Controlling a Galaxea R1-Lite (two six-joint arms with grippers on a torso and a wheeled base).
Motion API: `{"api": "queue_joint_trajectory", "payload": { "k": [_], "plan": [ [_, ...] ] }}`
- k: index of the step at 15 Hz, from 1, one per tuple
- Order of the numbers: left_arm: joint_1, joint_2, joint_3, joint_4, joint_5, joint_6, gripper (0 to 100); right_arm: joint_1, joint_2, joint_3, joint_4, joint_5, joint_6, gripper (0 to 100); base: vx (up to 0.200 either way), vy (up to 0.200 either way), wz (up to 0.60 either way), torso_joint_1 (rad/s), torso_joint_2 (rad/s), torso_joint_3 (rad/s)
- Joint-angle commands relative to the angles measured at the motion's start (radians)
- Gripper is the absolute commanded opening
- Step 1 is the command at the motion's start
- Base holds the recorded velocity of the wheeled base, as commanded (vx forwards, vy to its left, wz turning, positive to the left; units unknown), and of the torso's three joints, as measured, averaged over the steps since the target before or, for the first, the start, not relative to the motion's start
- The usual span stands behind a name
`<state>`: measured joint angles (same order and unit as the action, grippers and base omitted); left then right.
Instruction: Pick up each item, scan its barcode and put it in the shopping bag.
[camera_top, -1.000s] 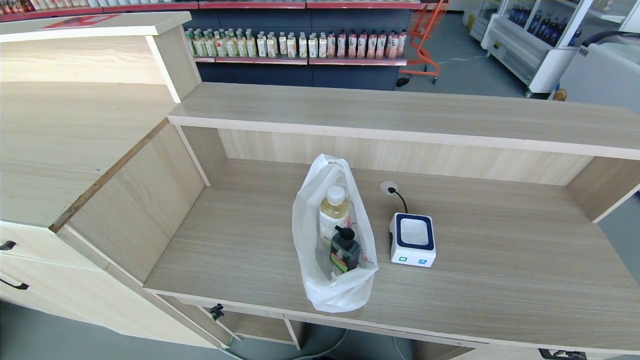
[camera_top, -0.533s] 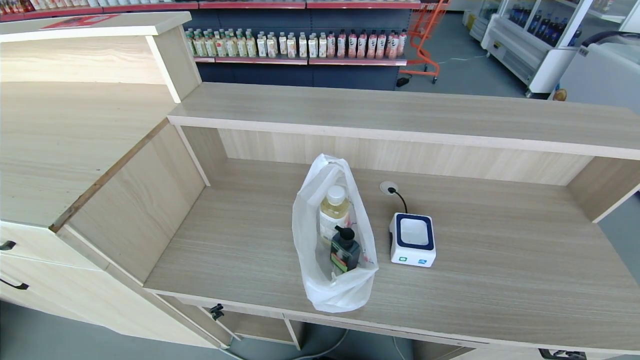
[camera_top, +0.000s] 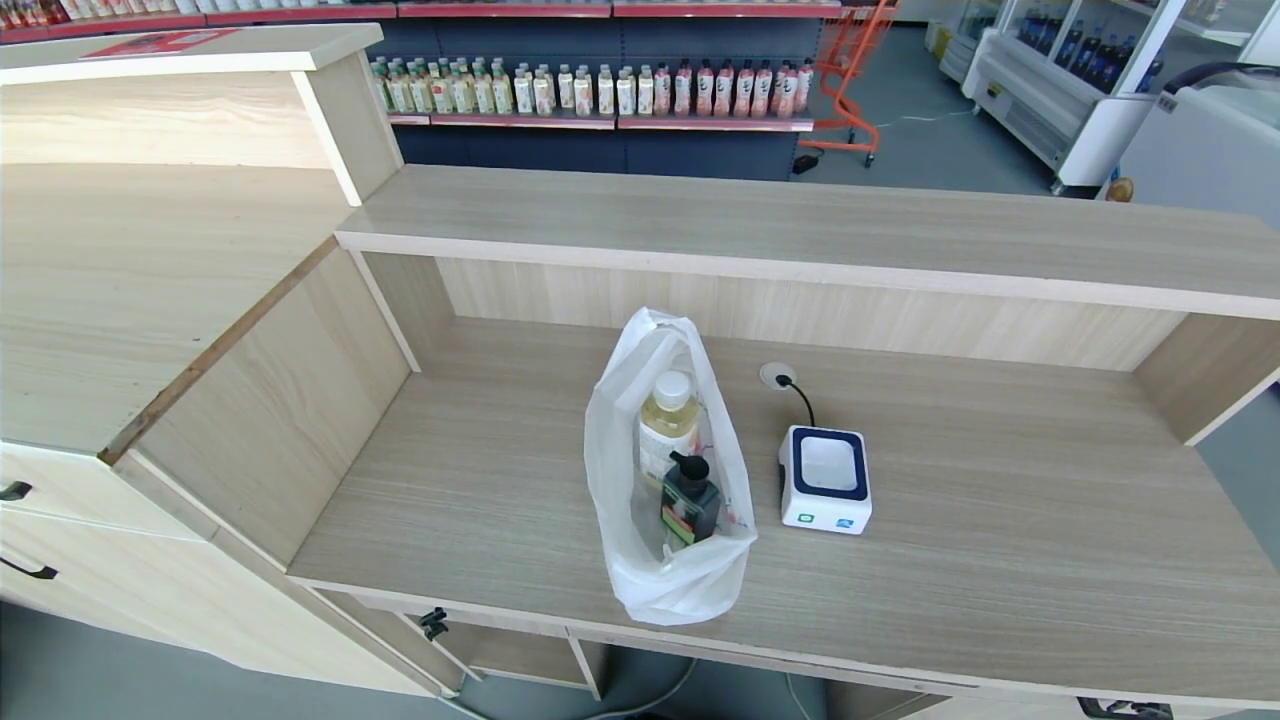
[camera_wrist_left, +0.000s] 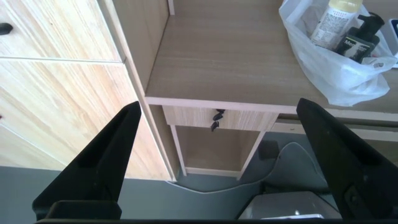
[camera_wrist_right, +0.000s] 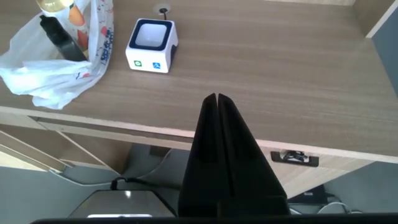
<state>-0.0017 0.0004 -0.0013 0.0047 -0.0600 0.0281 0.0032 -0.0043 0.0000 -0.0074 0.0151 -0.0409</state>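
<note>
Inside white plastic shopping bag (camera_top: 660, 570) on light wooden desk (camera_top: 1000, 560): pale drink bottle (camera_top: 668, 415), dark pump bottle (camera_top: 690, 500). Judged finished, nothing left to scan. left pincer (camera_wrist_left: 219, 106) released, right pincer (camera_wrist_right: 216, 98) clenched empty.

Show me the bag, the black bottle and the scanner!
bag (camera_top: 606, 455): head view, on its white left wall.
black bottle (camera_top: 689, 503): head view, on its dark body, inside the bag.
scanner (camera_top: 827, 466): head view, on its pale top window.
</note>
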Motion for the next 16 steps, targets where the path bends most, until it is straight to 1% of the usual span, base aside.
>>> {"api": "queue_joint_trajectory", "payload": {
  "k": [1, 2, 4, 10, 14, 16],
  "plan": [
    [0.0, 0.0, 0.0, 0.0, 0.0, 0.0, 100, 0.0, 0.004, 0.0, 0.0, 0.0, -0.001, 0, 0.0, 0.0, 0.0, 0.0, 0.0, 0.0],
    [0.0, 0.0, 0.0, 0.0, 0.0, 0.003, 100, 0.0, 0.004, 0.0, 0.0, 0.0, -0.001, 0, 0.0, 0.0, 0.0, 0.0, 0.0, 0.0],
    [0.0, 0.0, 0.0, 0.0, 0.0, 0.007, 100, 0.0, 0.004, 0.0, 0.0, 0.0, -0.001, 0, 0.0, -0.2, 0.0, 0.0, 0.0, 0.005],
    [0.0, 0.0, 0.0, 0.0, 0.0, 0.003, 100, 0.0, 0.004, 0.0, 0.0, 0.0, -0.001, 0, 0.0, -0.2, 0.0, 0.004, 0.0, 0.003],
    [0.0, 0.0, 0.0, 0.0, 0.0, 0.0, 100, 0.0, 0.004, 0.0, 0.0, 0.0, -0.001, 0, 0.0, 0.0, 0.0, 0.0, 0.0, 0.0],
    [0.0, 0.007, 0.001, 0.0, 0.0, 0.001, 100, 0.0, 0.004, 0.0, 0.0, 0.0, -0.001, 0, 0.2, 0.0, 0.0, 0.0, 0.01, 0.0]
  ]
}}
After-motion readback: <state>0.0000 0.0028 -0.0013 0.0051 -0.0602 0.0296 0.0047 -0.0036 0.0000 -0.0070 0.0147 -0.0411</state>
